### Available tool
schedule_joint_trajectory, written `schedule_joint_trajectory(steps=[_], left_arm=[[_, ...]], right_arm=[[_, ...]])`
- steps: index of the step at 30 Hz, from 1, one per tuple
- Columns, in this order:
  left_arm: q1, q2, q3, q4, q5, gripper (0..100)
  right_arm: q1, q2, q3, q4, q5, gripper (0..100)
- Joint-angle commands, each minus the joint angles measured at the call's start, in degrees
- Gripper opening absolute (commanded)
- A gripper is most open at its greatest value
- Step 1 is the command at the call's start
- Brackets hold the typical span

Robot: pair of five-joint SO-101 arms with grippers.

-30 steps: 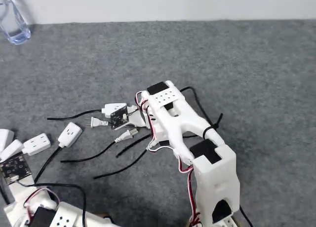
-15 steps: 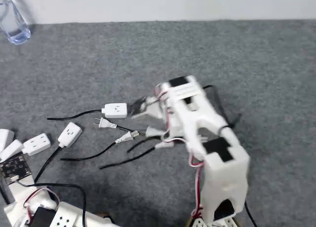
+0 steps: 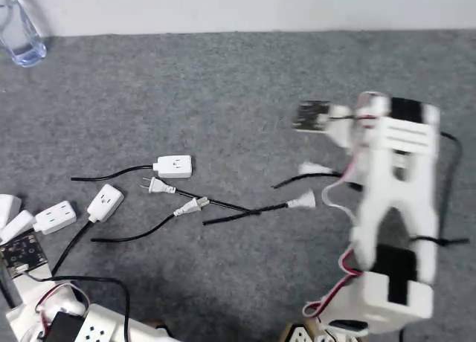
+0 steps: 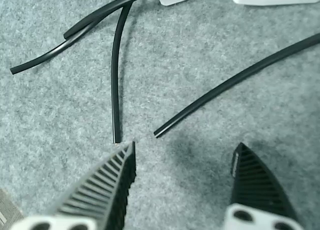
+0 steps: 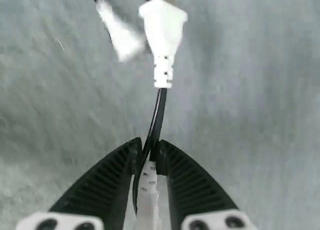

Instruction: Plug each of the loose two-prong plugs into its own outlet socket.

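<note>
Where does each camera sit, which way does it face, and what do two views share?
High view: fixed above the table, looking down on the grey carpet; right arm and left arm show.
Left wrist view: on the left arm, facing down past the left claw, open, at loose black cords.
Right wrist view: on the right arm, facing down past the right claw, shut on a black cord bearing a white plug.
Shared: all three show carpet and cords.

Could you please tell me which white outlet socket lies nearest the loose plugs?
The lone outlet socket nearest mid-table, right beside a two-prong plug; the other sockets sit farther left.
</note>
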Motion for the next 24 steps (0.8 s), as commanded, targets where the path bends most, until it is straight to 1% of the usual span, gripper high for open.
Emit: schedule_joint_trajectory(steps=[1, 7, 10, 13, 15, 17, 20, 22, 24], left_arm=[[0.26, 0.0, -0.48, -0.44, 0.0, 29], [0.26, 0.0, -0.48, -0.44, 0.0, 29], [0.26, 0.0, -0.48, -0.44, 0.0, 29], [0.26, 0.0, -0.48, -0.44, 0.0, 29], [0.26, 0.0, -0.48, -0.44, 0.0, 29], [0.26, 0.0, -0.48, -0.44, 0.0, 29], [0.26, 0.0, -0.48, -0.44, 0.0, 29], [0.26, 0.0, -0.48, -0.44, 0.0, 29], [0.26, 0.0, -0.48, -0.44, 0.0, 29]], right_arm=[[10.68, -3.12, -0.62, -0.04, 6.33, 0.7], [26.68, -0.66, -0.09, -10.33, 12.92, 0.7], [31.78, 3.38, 2.29, -15.78, 15.74, 0.7], [35.21, 7.87, 3.96, -22.73, 15.3, 0.7], [36.62, 10.77, 3.87, -26.86, 13.45, 0.8], [36.97, 12.62, 3.78, -30.29, 9.93, 0.8], [36.7, 12.97, 3.87, -31.43, 6.77, 2.4], [35.65, 12.88, 3.69, -29.76, 5.63, 8.6], [34.24, 12.53, 3.69, -28.44, 3.69, 17.4]])
